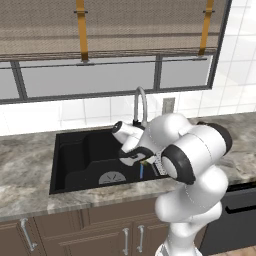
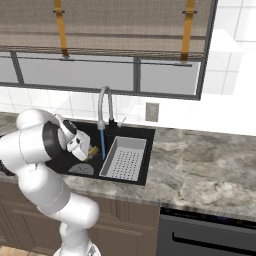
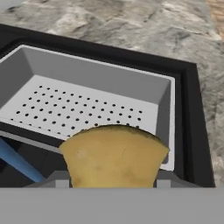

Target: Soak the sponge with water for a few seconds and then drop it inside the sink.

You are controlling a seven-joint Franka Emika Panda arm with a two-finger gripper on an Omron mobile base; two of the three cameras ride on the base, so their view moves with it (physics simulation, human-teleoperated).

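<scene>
Gripper (image 2: 90,151) clenched on sponge (image 3: 113,155), held over sink (image 1: 70,150) just left of water (image 2: 102,142), near drainer tray (image 3: 87,96).

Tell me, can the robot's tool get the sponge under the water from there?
Probably yes. The tool already holds the sponge over the sink, right beside the water. Nothing lies between them, so a small sideways move should do.

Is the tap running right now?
On: a thin blue stream of water falls from the faucet into the sink.
</scene>
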